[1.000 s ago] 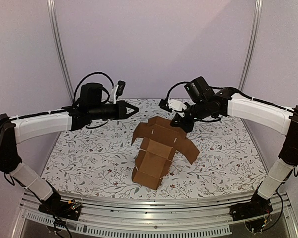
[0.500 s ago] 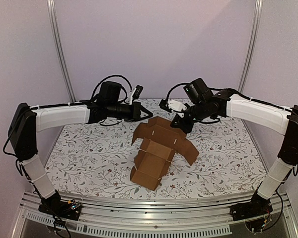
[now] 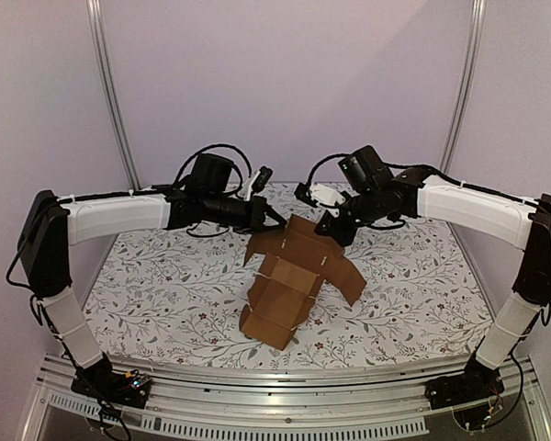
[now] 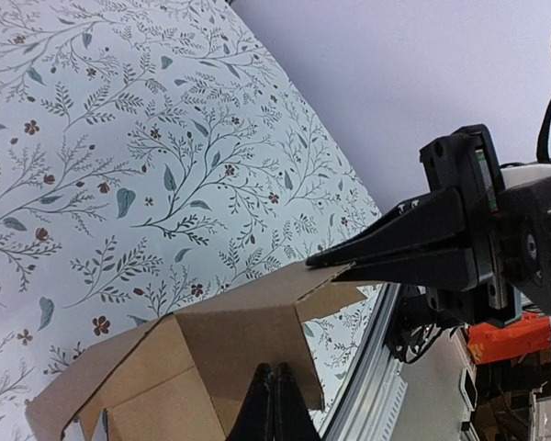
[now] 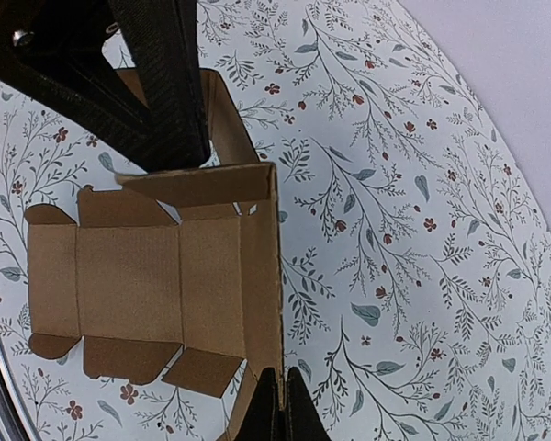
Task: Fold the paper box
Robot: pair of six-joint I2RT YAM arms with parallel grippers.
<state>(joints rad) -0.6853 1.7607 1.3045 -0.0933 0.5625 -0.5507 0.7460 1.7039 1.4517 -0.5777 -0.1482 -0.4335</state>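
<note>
Brown cardboard paper box (image 3: 289, 276), half-formed, stands mid-table on the floral tabletop (image 3: 156, 285). Near end is still unfolded, side tabs spread; far flaps with notched tabs are splayed. Left gripper (image 3: 280, 220), jaws pressed together, is at the far flap from the left. Right gripper (image 3: 329, 230), jaws also pressed together, has its tips at the far-right flap edge.

left claw (image 4: 275, 378) and right claw (image 5: 281, 377) were skinny black wedges, white arm shells (image 3: 110, 213), black joints, loopy black cables (image 3: 222, 149) up top
</note>
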